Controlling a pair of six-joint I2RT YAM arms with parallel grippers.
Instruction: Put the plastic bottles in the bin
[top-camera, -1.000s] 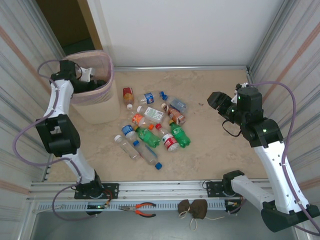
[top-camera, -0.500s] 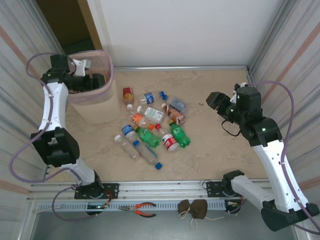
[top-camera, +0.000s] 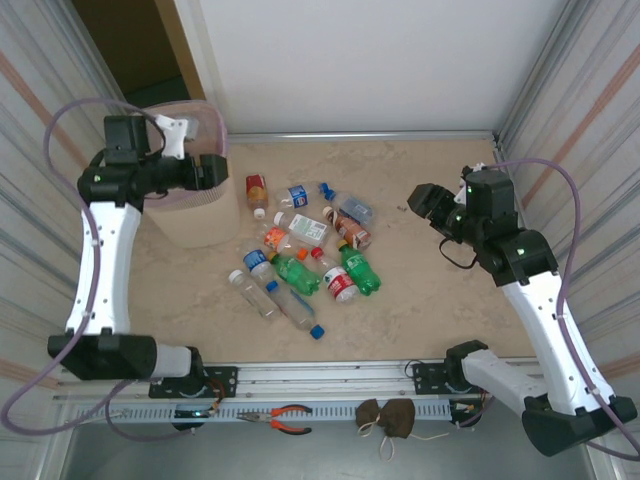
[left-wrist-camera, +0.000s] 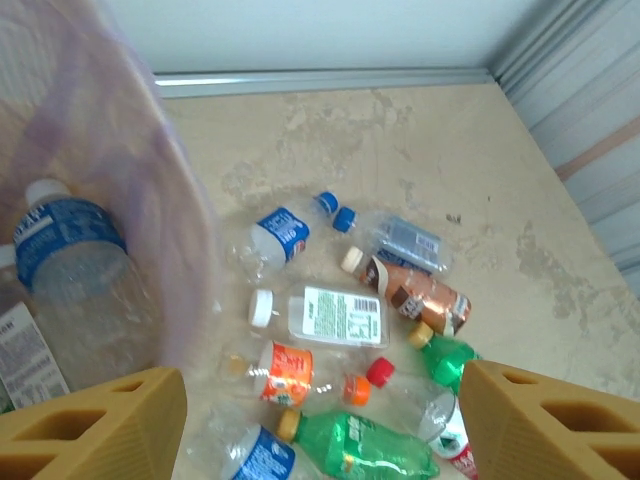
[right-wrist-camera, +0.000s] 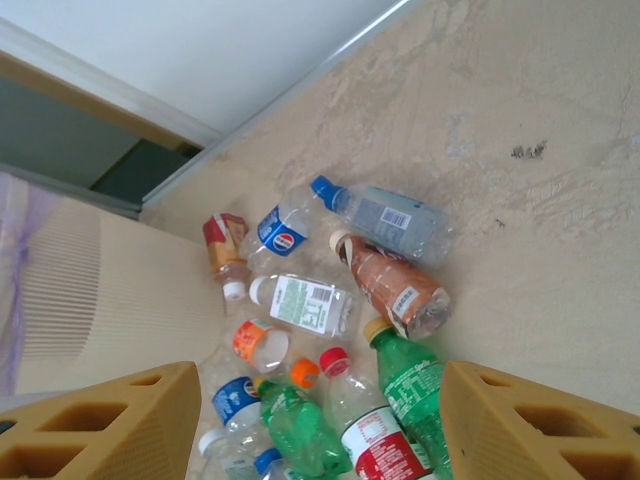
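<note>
Shows left claw, released and empty, over the bin rim, upper left; right claw, likewise released and empty, at right; plastic bottles clustered mid-frame on bench. Risks toppling bin if swung away low.

Both end effectors agape, empty

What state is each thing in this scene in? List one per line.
bin: upright, open-topped, holding bottles.
blue-labelled bottle: lying inside the bin.
plastic bottles on the table: lying on their sides, clustered.
left fingers: open, empty, at the bin's rim.
right fingers: open, empty.
</note>
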